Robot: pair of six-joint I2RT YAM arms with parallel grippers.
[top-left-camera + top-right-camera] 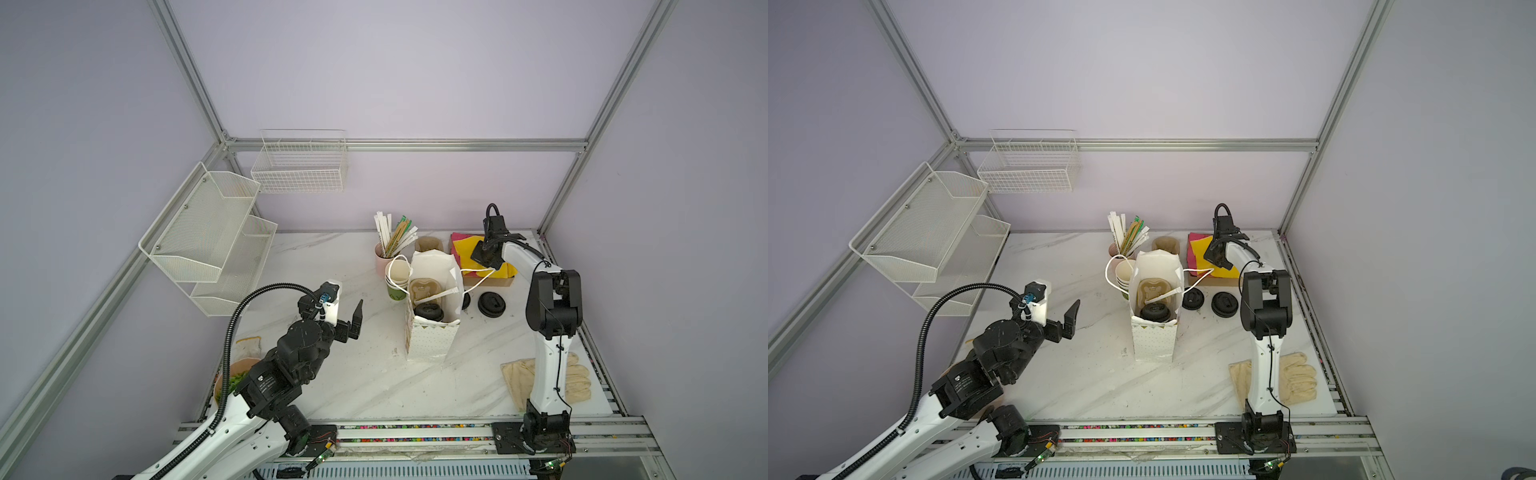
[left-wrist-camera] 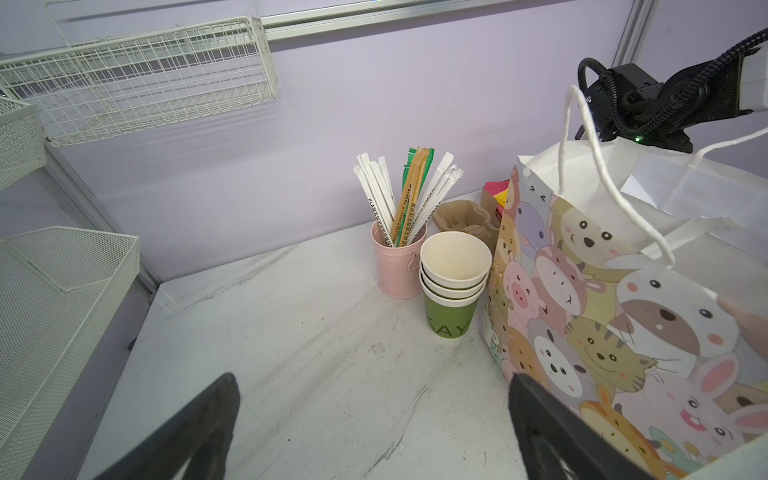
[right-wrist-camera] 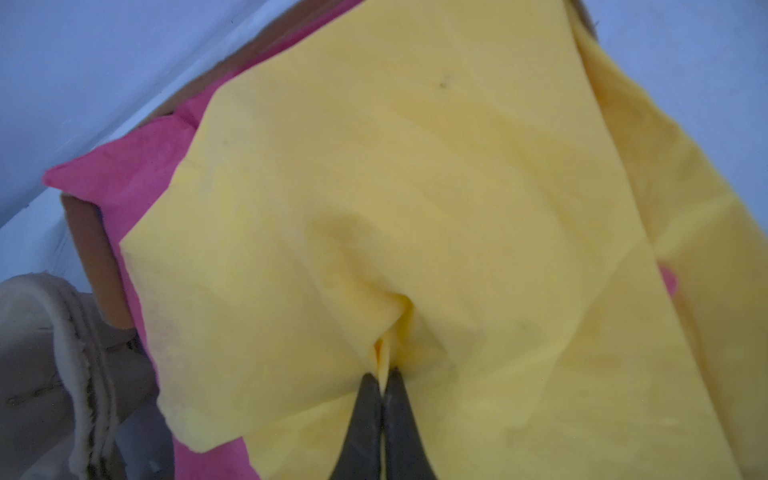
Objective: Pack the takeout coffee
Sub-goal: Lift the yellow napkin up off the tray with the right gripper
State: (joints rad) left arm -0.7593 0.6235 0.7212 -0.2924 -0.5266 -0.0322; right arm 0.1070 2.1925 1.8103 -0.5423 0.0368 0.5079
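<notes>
The takeout coffee (image 1: 429, 311) (image 1: 1156, 312), of which only the black lid shows, stands inside the open white cartoon-animal paper bag (image 1: 428, 347) (image 1: 1152, 345) (image 2: 602, 311), next to a brown paper tray. My left gripper (image 1: 345, 311) (image 1: 1059, 312) (image 2: 374, 388) hovers open and empty over the table, left of the bag. My right gripper (image 1: 482, 258) (image 1: 1214, 255) (image 3: 384, 374) is behind the bag on its right. It is shut on a pinched fold of the top yellow napkin (image 3: 415, 187) (image 1: 462, 250), which lies on pink napkins.
A stack of green cups (image 1: 395, 284) (image 2: 453, 286) and a pink cup of straws (image 1: 381, 252) (image 2: 397, 266) stand behind the bag on its left. Two black lids (image 1: 491, 304) lie right of it. Gloves (image 1: 577, 378) lie front right; wire shelves (image 1: 208, 241) line the left wall.
</notes>
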